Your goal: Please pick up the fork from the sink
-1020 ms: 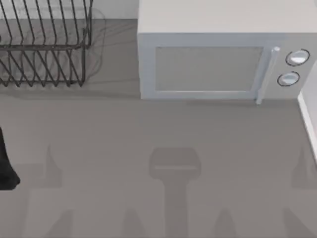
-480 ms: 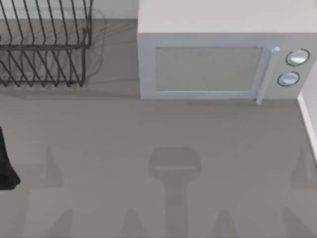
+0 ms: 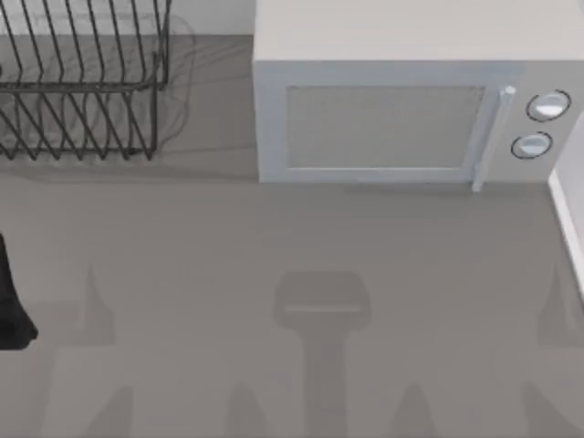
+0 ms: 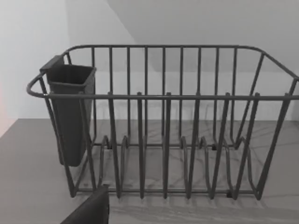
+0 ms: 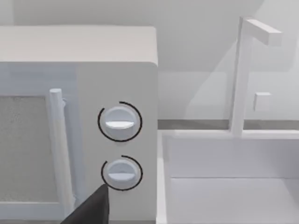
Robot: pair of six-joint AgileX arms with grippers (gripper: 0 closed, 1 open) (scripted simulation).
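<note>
Whether the jaws of either arm are open or closed cannot be told. The fork is not visible; by the task it should lie in the sink (image 5: 229, 186), the white basin at the tabletop's right edge, just beside the microwave (image 3: 401, 109). Being slim, stiff, light metal, it would likely be slippery, so a grip across mid-handle seems wisest. The left arm (image 3: 11, 301) sits at the left edge, the wire rack (image 4: 163, 126) at the far left corner.

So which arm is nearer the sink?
Right. The right arm faces the sink, just past the microwave's knob side. The left arm sits at the table's left edge near the rack, with the microwave between it and the sink.
</note>
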